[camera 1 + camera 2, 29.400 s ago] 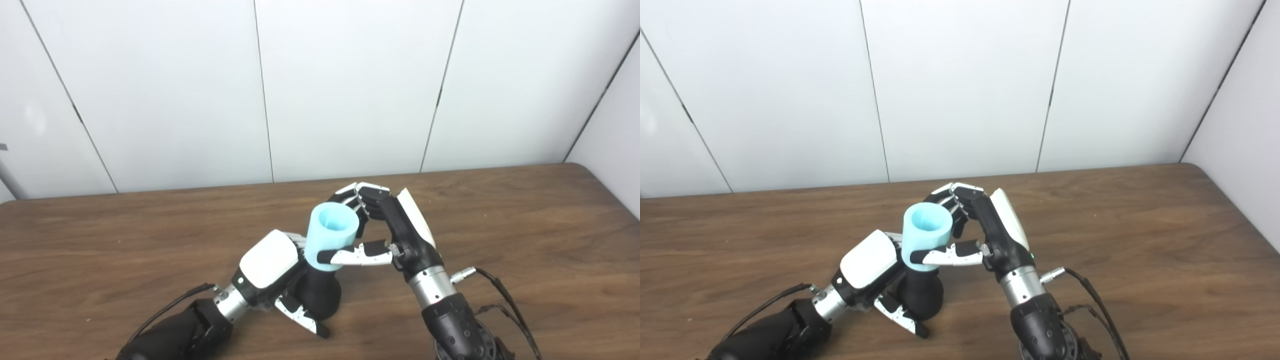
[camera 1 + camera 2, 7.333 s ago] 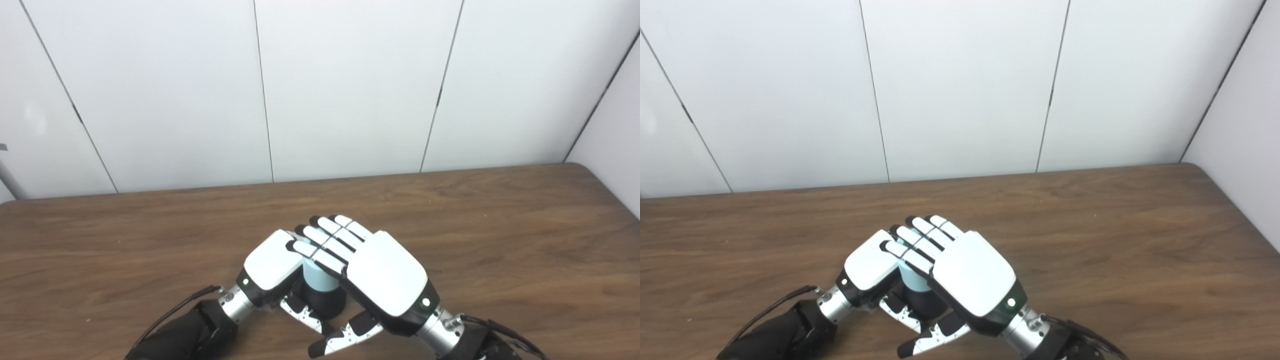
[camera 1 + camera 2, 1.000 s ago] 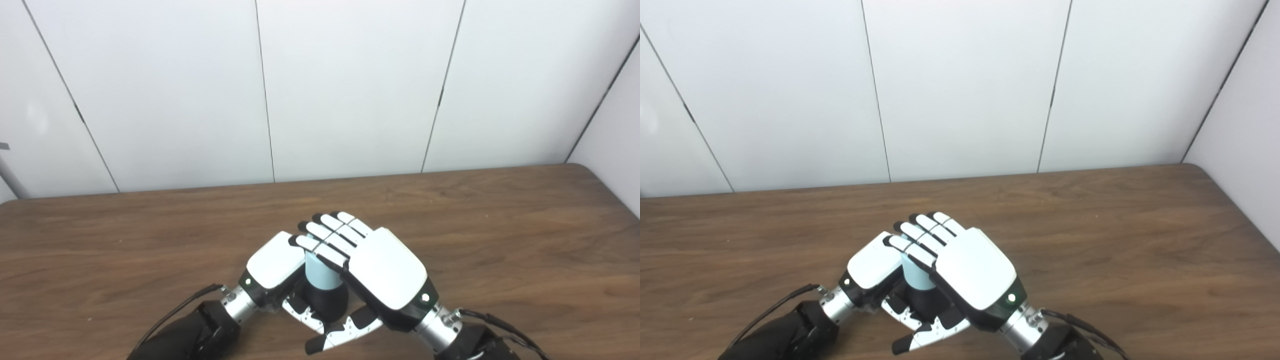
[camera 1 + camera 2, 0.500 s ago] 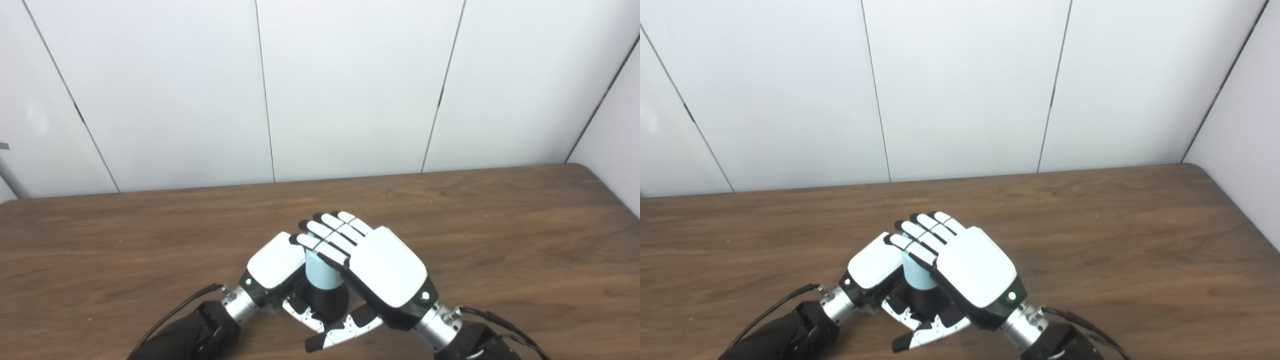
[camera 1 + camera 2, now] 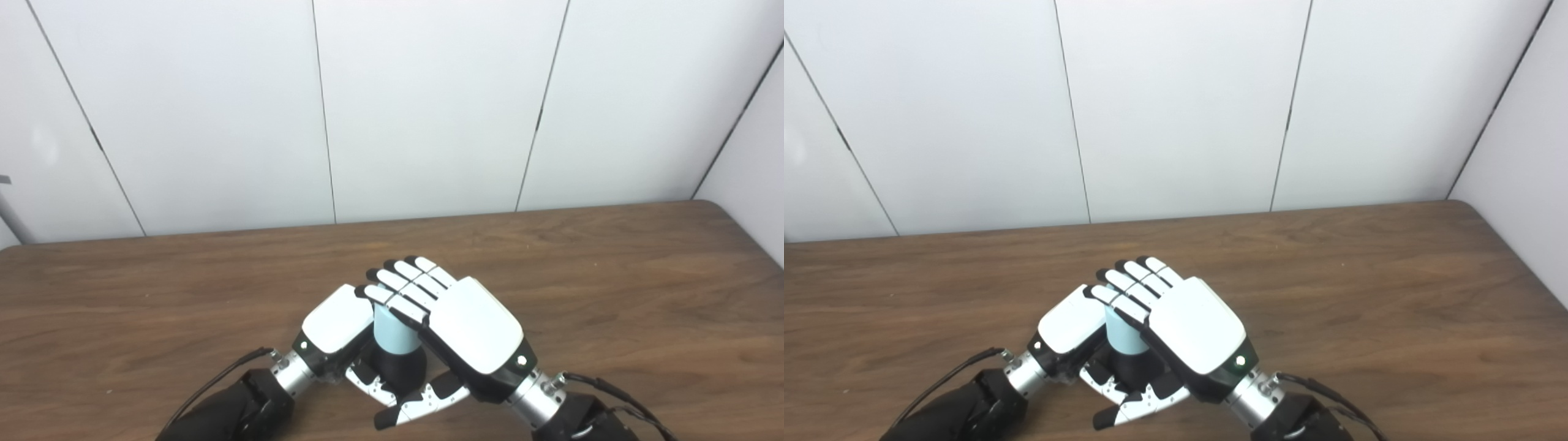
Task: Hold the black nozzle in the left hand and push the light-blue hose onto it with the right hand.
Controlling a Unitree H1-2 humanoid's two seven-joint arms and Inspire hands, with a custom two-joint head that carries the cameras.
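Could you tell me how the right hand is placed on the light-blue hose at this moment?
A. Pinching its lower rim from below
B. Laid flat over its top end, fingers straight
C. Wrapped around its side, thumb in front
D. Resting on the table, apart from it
B: the right hand lies palm-down over the top of the light-blue hose, fingers extended, while the left hand grips the black nozzle below.

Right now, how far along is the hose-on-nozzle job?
Done: the light-blue hose stands upright on the black nozzle, which sits on the table. In hand: the left hand grips the nozzle, and the right hand lies flat, fingers straight, over the hose top, apparently pressing down. Left: a band of nozzle shows below the hose; whether it is fully seated cannot be told.
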